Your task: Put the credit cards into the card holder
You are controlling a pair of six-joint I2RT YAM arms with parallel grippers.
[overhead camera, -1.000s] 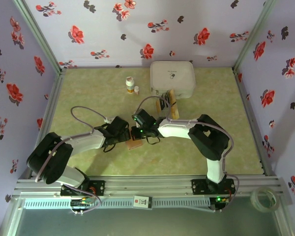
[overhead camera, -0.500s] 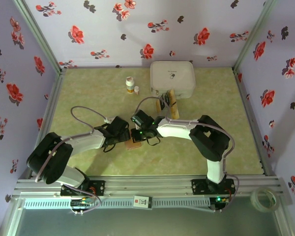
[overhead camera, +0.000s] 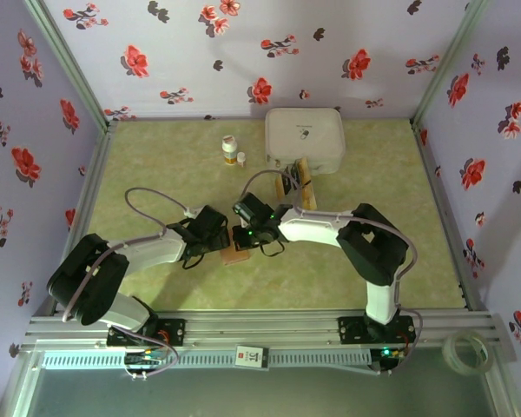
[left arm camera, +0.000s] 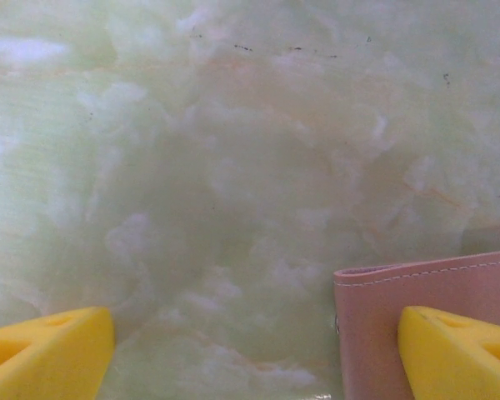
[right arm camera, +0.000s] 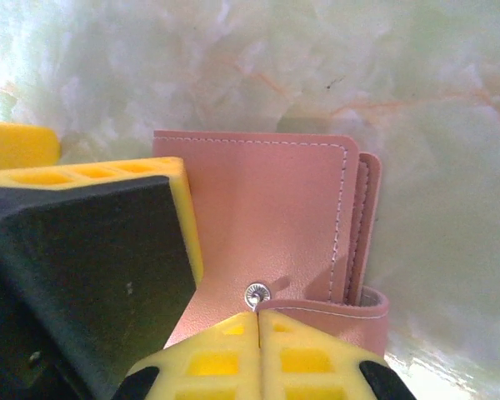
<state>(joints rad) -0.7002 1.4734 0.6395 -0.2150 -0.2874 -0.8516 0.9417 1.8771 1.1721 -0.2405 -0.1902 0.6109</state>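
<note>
The card holder (overhead camera: 237, 254), a pink leather wallet, lies flat on the table between the two grippers. In the right wrist view the card holder (right arm camera: 267, 217) shows its metal snap stud (right arm camera: 257, 294), and its strap (right arm camera: 337, 310) curls up into my right gripper (right arm camera: 258, 321), which is shut on the strap's end. My left gripper (left arm camera: 254, 358) is open. One of its yellow fingers (left arm camera: 458, 350) rests on the card holder (left arm camera: 392, 308); the other stands over bare table. The credit cards (overhead camera: 295, 184), tan-gold and black, lie near the white box.
A large white rounded box (overhead camera: 305, 139) stands at the back, with a small bottle (overhead camera: 229, 149) and a smaller one (overhead camera: 241, 159) to its left. Flowered walls close in three sides. A tape roll (overhead camera: 466, 352) lies beyond the front rail.
The right gripper has shifted very slightly at the card holder. The left arm and the card holder stay where they were.
</note>
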